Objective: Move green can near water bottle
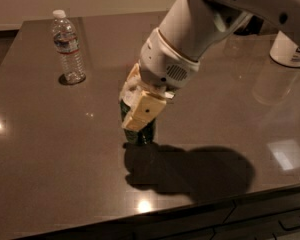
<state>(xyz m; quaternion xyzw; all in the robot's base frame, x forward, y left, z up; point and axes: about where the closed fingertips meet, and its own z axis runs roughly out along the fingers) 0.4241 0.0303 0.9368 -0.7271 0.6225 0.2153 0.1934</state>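
Green can (pixel 146 132) gripped btwn gripper (pixel 135 120) jaws, water bottle (pixel 68 46) well apart.

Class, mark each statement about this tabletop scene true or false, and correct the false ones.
1. The clear plastic water bottle with a white cap stands upright on the dark glossy table. True.
2. The small dark green metal can touches the bottle. False: they are apart, with the can to the bottle's right and nearer the front edge.
3. The gripper is at the can, its cream fingers closed on it. True.
4. The gripper hovers over the bottle. False: it is at the can, well away from the bottle.
5. A white rounded object stands at the table's far right. True.
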